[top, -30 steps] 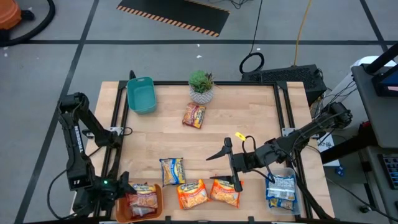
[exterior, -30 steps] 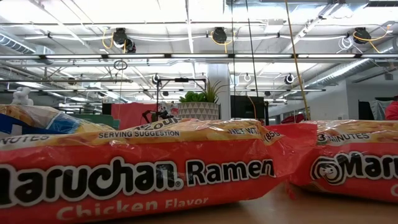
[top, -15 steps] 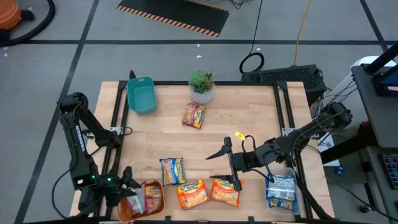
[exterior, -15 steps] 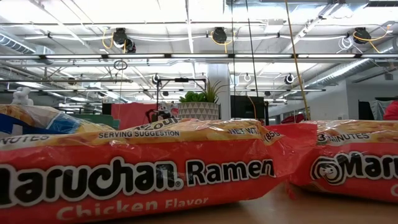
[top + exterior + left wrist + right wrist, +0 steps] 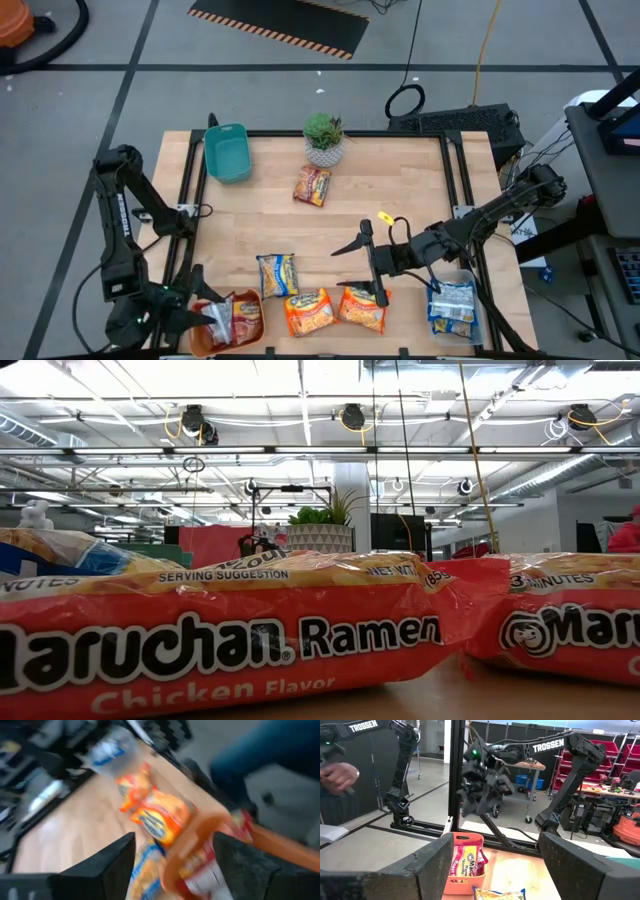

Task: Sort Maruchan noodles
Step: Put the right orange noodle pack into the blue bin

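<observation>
Your left gripper (image 5: 190,318) hung at the table's near left corner, just beside the orange bin (image 5: 250,335), with its jaws apart and nothing between them. Red Maruchan packets (image 5: 232,319) stood inside that bin. Your right gripper (image 5: 362,268) hovered over the table's near middle, jaws spread wide and empty. Just under it lay two orange chicken-flavor packets (image 5: 309,312), side by side, with a blue-and-yellow packet (image 5: 277,274) beside them. A dark red packet (image 5: 313,186) lay near the potted plant (image 5: 324,139). Blue packets (image 5: 453,306) sat in the clear bin (image 5: 470,328) at the right.
</observation>
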### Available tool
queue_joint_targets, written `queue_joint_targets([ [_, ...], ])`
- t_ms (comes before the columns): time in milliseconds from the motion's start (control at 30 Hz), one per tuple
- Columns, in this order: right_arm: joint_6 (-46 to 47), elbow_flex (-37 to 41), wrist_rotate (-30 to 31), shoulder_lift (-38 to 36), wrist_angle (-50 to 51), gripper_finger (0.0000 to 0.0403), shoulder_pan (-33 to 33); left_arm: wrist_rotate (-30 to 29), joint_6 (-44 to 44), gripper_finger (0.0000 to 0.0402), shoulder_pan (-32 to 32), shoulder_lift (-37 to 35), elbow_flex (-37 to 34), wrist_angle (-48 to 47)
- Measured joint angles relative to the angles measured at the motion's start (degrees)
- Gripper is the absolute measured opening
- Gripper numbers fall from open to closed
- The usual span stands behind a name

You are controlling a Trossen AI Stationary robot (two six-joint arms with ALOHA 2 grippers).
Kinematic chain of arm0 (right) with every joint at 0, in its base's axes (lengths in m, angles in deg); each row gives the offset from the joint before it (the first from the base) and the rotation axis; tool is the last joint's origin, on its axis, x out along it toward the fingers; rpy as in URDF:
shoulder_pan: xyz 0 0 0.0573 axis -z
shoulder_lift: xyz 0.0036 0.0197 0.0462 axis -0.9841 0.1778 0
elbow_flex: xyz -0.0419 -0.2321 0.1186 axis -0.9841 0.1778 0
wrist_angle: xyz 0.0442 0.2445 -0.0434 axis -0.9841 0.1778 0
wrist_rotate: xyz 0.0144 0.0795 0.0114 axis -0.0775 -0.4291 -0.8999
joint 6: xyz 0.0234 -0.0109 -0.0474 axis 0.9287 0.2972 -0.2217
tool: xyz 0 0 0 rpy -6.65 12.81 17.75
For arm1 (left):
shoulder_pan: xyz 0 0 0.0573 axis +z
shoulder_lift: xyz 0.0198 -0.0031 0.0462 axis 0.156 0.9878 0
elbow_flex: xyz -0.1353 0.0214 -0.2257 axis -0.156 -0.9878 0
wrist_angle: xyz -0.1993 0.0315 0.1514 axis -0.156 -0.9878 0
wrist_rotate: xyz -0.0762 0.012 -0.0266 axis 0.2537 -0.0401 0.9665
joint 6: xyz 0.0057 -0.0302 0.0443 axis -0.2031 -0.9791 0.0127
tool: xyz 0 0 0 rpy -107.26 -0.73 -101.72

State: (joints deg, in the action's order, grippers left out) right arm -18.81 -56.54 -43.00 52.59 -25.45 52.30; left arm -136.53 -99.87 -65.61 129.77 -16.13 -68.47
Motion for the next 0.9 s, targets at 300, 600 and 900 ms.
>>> queue_joint_targets([
  [300,0.7,0.0,0.0,0.0,0.1,0.0289,0.4,-0.7,-2.6,0.0268,7.7,0.1,0.2,9.3],
  [600,8.9,0.0,10.8,-3.2,15.1,0.0273,0.4,-1.7,-7.8,0.0268,19.5,-1.0,0.2,8.5],
  [900,22.4,0.0,10.6,-6.6,30.8,0.0272,0.2,4.2,-6.9,0.0268,28.2,-8.4,0.2,8.0],
])
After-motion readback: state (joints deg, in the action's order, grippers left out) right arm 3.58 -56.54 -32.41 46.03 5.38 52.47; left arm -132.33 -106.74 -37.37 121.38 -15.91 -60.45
